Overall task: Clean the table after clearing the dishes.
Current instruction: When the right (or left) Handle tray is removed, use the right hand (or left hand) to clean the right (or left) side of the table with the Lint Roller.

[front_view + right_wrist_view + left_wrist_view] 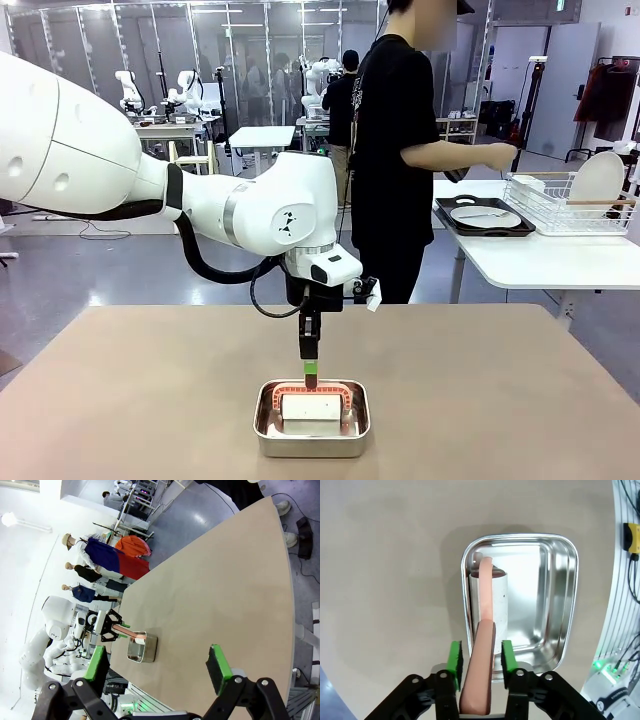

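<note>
A small square steel pan point(266, 428) sits on the tan table point(130, 400) near its front edge. In the pan lies a white cleaning roller point(311, 407) with a salmon-pink arched handle point(486, 592). My left gripper point(310, 374) points straight down over the pan, closing on that handle, which sits between the green pads point(454, 661). My right gripper point(158, 664) hangs open high above the table point(225, 595), far from the pan point(141, 650). One of the dishes point(485, 215), a white plate on a dark tray, lies on the white side table.
A person in black stands at the table's far side, one hand point(498, 156) reaching toward a wire rack point(560, 205) that holds an upright white plate point(598, 180). The white side table point(540, 262) stands beyond the tan table's far right corner.
</note>
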Controlling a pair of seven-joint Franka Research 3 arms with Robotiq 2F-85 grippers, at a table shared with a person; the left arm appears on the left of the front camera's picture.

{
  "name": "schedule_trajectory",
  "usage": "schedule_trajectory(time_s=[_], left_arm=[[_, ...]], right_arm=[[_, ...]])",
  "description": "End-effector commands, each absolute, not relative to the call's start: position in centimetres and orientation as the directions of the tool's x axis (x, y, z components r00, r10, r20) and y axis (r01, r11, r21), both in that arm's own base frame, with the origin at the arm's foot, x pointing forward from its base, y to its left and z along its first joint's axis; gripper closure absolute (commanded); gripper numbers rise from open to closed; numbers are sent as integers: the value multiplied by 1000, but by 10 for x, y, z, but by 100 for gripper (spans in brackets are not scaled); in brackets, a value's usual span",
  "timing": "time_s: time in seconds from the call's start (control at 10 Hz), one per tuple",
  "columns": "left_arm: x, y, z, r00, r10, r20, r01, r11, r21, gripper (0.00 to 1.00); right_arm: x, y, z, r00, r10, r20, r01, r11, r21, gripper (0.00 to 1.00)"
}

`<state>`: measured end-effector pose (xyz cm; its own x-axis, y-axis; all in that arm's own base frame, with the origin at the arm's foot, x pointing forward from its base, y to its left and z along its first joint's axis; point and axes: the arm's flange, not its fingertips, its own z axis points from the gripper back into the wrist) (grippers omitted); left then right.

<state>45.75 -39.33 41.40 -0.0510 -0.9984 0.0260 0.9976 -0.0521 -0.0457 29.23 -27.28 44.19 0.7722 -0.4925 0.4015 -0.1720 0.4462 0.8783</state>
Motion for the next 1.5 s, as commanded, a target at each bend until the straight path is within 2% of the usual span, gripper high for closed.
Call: schedule_trajectory(time_s=[0.0, 0.2, 0.3, 0.6, 1.1, 1.4], left_arm=[[451, -394, 415, -35, -999, 11, 999, -35, -31, 77], [452, -393, 417, -30, -999, 13, 999, -30, -32, 97], [452, -393, 420, -29, -999, 13, 999, -30, -29, 100], [452, -391, 431, -18, -1000, 17, 999, -18, -31, 98], [457, -377, 483, 20, -996, 81, 999, 16, -50, 100], [455, -356, 521, 126, -986, 112, 981, 107, -161, 100]], right_arm=[[291, -272, 445, 770, -493, 404, -173, 449, 877, 0], [291, -272, 445, 770, -493, 404, -173, 449, 877, 0], [291, -272, 445, 770, -493, 404, -173, 449, 877, 0], [291, -272, 445, 770, -493, 404, -173, 449, 877, 0], [291, -272, 445, 770, -493, 404, -173, 449, 877, 0], [291, -272, 445, 770, -493, 404, -173, 449, 877, 0]])
